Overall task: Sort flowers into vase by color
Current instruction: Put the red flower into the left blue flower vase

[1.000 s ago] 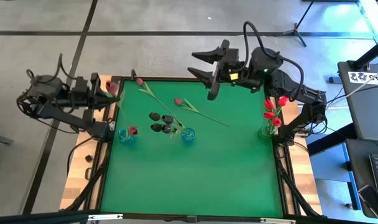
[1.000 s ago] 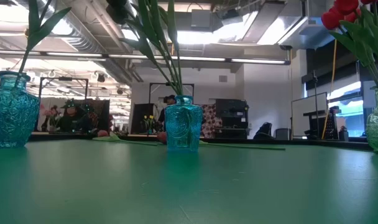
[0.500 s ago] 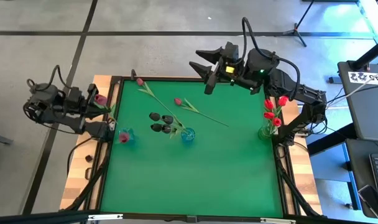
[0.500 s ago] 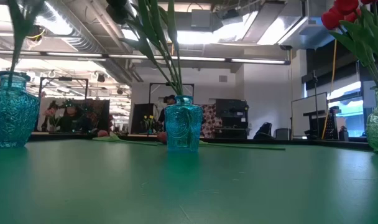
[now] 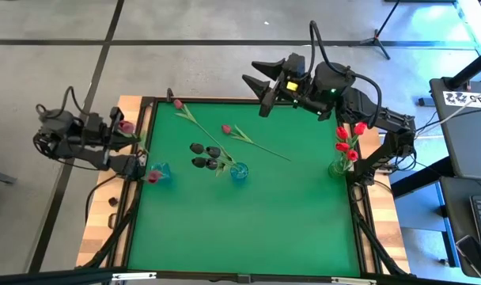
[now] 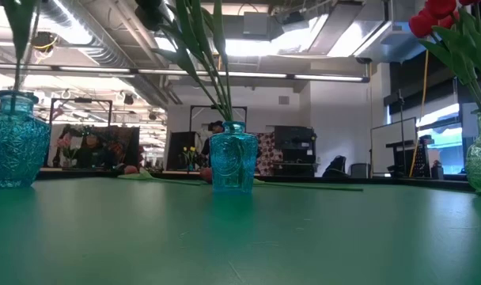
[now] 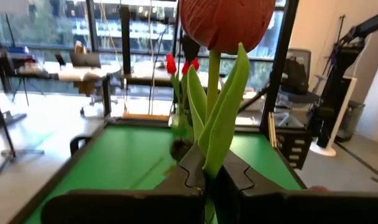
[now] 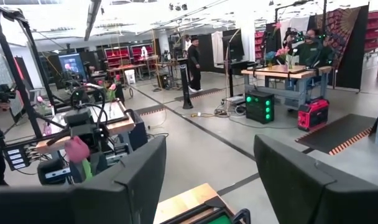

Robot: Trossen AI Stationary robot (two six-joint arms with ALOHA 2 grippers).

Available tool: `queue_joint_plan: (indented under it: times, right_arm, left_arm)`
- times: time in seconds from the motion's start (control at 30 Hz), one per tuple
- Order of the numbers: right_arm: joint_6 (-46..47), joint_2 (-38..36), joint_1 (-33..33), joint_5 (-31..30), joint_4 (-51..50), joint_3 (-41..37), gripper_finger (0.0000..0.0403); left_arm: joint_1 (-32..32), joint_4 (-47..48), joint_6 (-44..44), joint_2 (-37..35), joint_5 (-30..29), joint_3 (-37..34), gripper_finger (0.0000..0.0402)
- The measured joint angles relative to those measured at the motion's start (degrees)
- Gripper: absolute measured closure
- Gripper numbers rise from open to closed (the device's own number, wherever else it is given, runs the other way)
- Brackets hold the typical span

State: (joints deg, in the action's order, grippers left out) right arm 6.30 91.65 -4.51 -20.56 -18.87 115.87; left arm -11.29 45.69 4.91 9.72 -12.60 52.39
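The table (image 5: 248, 214) has a flat green top inside a dark frame, with pale wooden boards showing along its left and right edges. It stands on a grey concrete floor (image 5: 185, 24) crossed by dark seams.

The left gripper (image 5: 123, 134) sits just off the table's left edge, its jaws pinched tight on the stem of a pinkish-red tulip (image 5: 127, 126). In the left wrist view that tulip (image 7: 225, 25) stands upright between the closed fingers (image 7: 192, 169). Just inside the left edge is a blue vase (image 5: 158, 172) with a pinkish-red bud at its mouth.

Near the table's middle a second blue vase (image 5: 239, 171) holds black tulips (image 5: 202, 155) that lean toward the left. Two more pinkish-red tulips (image 5: 225, 128) lie flat on the green top toward the far edge, the left one's stem reaching close to the middle vase. At the right edge a clear vase (image 5: 338, 167) holds red tulips (image 5: 348, 139).

The right gripper (image 5: 262, 87) hangs over the table's far edge with its fingers spread apart and nothing between them.

The low view looks across the green top into a big hall with bright ceiling lights, ducts and dark racks. The right wrist view shows workbenches, another robot rig and people (image 8: 193, 59) standing far off on the grey floor.
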Motion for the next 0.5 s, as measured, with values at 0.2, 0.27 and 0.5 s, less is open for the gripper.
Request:
queue_joint_plan:
  times: [0.2,0.27,0.5]
  right_arm:
    - [2.3,0.0,0.0,0.0,-0.1,0.0,0.0162]
    - [2.7,0.0,0.0,0.1,-0.2,0.0,0.0162]
    - [4.0,0.0,0.1,0.1,-0.7,0.0,0.0162]
  left_arm:
    - [0.0,-3.3,-4.0,0.0,-1.4,0.0,0.0398]
    - [0.0,-1.8,-3.9,0.0,-2.3,0.0,0.0398]
    - [0.0,3.7,1.3,0.0,-1.4,0.0,0.0398]
